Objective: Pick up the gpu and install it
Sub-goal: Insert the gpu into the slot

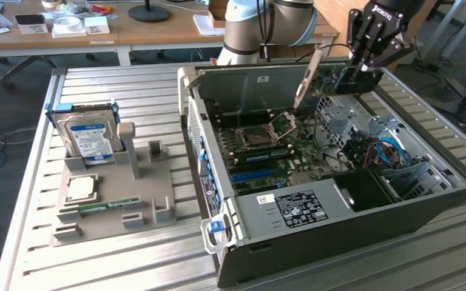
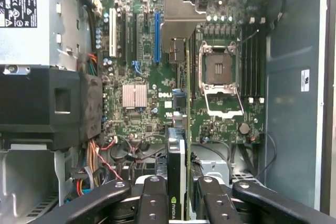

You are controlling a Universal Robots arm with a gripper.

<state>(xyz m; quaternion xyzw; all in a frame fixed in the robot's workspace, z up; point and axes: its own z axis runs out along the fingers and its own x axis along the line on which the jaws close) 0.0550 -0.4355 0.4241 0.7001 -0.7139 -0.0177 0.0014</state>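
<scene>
GPU [image 1: 324,77] was held in the air over the open case [image 1: 338,230], near its far wall in the exterior view, and was not seated in any slot. It was pinched by the gripper [image 1: 354,77], with the fingers pressed onto both faces of the card at one end. The silver bracket [image 1: 307,82] was at the other end, away from the fingers, and tilted. In the wrist view the card was seen edge-on, clamped between the black fingers [image 2: 155,203]. The bracket was hung above the board [image 2: 136,124], between the blue slot [image 2: 157,38] and the CPU socket [image 2: 220,72]. A small finned heatsink [image 2: 134,96] was seen on the board below the slots. The case was laid on its side on the slatted table [image 1: 119,85], side panel off. On the exterior view's left, well apart from the case, a grey fixture [image 1: 156,185] was set on the table. A blue-labelled drive [image 1: 91,136] was held upright in it, and a memory stick [image 1: 107,206] was stood on its long edge in it, nearer the camera.
</scene>
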